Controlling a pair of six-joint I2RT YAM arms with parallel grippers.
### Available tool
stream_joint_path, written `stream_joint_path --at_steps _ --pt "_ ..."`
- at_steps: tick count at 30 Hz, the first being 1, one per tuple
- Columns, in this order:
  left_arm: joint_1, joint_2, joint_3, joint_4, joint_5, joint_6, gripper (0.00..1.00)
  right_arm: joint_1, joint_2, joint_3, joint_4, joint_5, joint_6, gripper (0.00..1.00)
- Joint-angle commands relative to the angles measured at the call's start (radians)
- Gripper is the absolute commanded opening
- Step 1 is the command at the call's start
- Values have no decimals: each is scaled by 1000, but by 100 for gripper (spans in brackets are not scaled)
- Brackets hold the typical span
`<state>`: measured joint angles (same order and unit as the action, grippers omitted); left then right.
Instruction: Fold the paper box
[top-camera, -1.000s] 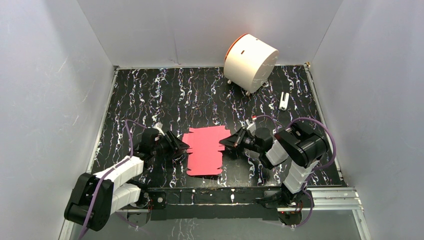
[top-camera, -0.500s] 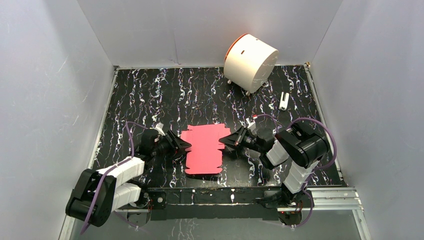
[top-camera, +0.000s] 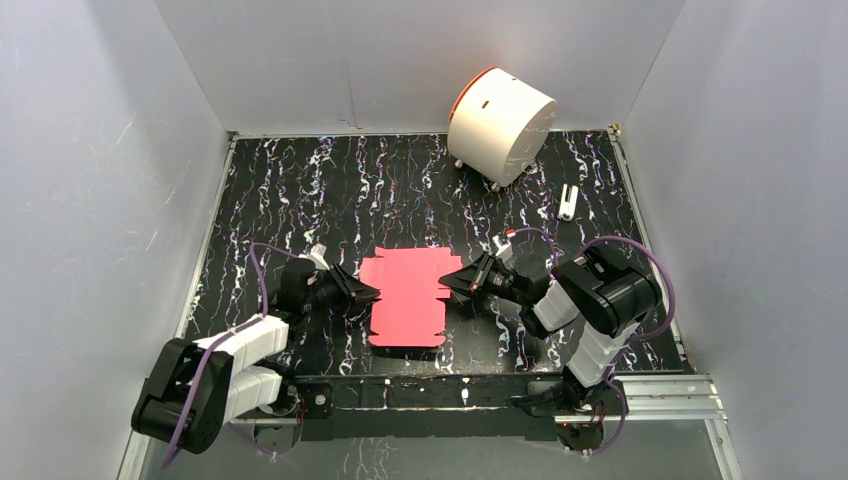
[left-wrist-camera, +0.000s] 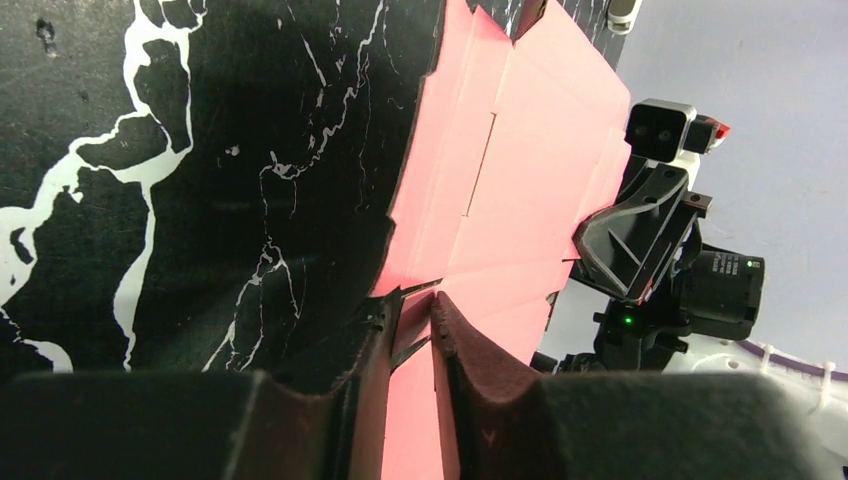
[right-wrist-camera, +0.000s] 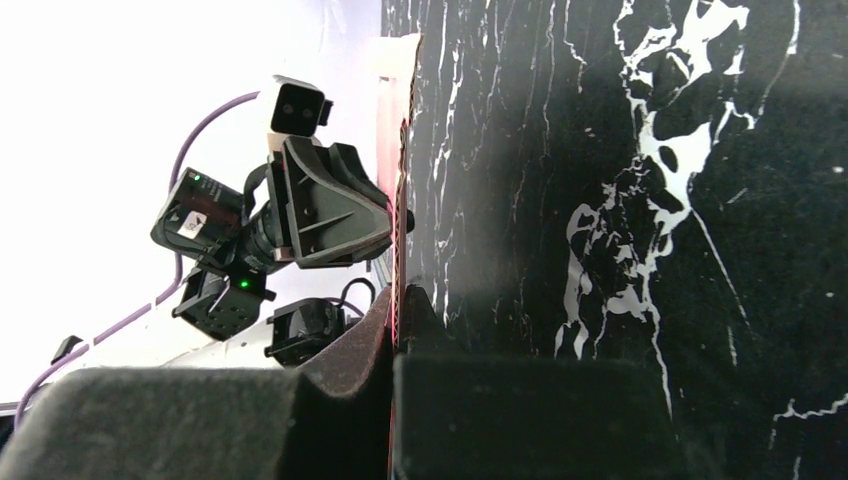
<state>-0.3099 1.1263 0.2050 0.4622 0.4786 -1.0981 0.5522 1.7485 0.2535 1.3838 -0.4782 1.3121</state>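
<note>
Paper box (top-camera: 405, 298) is a flat pink sheet held up off the table (top-camera: 300, 190), centre-near in the top view. My right gripper (right-wrist-camera: 400, 292) is clamped tight on its 3 o'clock edge. My left gripper (left-wrist-camera: 412, 300) straddles a tab at 9 o'clock, jaws narrow with pink card between them; can't tell if the pads bite yet. Risks: the left pinches only the tab tip, so it slips out or tears. Uneven lifting could buckle the sheet off its creases.
</note>
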Motion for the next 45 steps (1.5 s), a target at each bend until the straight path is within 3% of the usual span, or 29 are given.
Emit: stream_joint_path --at_steps 1,7,20,25,32,45 --pt "3 -28 26 -52 -14 72 15 -2 -23 18 -16 -10 -59 0" --pt "-2 -21 66 -165 -72 151 5 8 -28 47 -110 2 -124 0" --pt "-158 44 217 -368 -285 287 2 50 -100 136 -463 120 -324 1" --pt "-235 101 298 -452 -392 318 5 95 -124 184 -594 208 -404 1" --pt "-334 183 403 -577 -534 343 15 152 -135 236 -722 312 -455 4" --pt "-411 267 481 -605 -546 312 27 196 -127 276 -815 408 -474 9"
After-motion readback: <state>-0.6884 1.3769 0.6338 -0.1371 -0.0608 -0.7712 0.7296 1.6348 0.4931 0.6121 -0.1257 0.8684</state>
